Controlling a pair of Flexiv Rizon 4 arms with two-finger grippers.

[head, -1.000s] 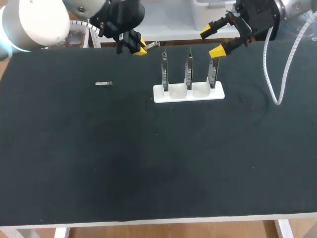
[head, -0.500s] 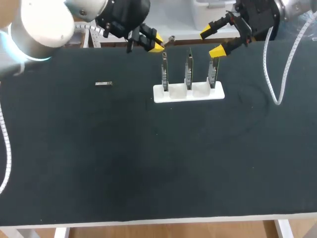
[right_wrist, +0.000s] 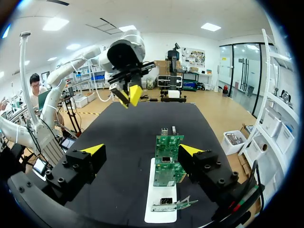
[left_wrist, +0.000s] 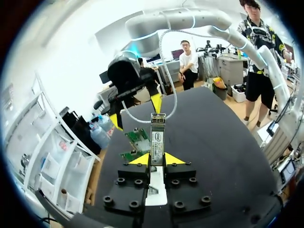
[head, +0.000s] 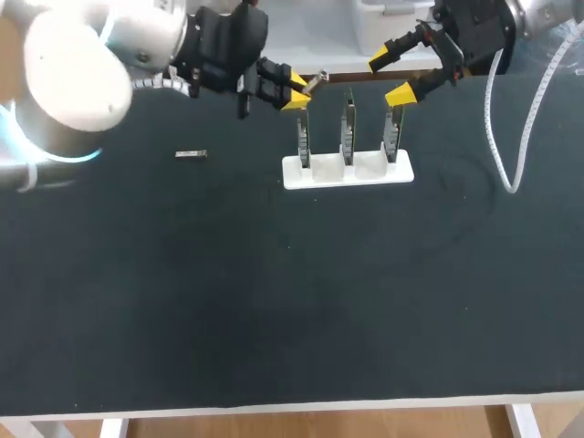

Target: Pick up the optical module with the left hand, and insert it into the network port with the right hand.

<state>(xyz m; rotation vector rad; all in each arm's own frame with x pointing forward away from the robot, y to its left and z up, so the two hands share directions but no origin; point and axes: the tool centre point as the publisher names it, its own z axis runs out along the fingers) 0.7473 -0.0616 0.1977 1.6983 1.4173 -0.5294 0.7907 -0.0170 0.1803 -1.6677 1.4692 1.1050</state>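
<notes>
My left gripper [head: 294, 89] hangs above the table's back edge, just left of the left circuit board, shut on a small metal optical module [head: 315, 80]. In the left wrist view the module [left_wrist: 156, 135] sticks out ahead from between the yellow tips of the left gripper [left_wrist: 156, 159]. My right gripper [head: 392, 75] stands open over the right-hand board, with nothing between its fingers. Three upright green circuit boards [right_wrist: 167, 156] stand in a white holder [head: 347, 171] just ahead of the right gripper [right_wrist: 142, 149]. The left gripper [right_wrist: 129, 91] shows beyond the boards.
A second small metal module [head: 191, 153] lies flat on the black mat, left of the holder. A white cable [head: 497, 137] from the right arm loops down onto the mat at the right.
My left arm has swung to the right along the table's back edge, carrying the module up close to the left board. The right arm has kept still.
</notes>
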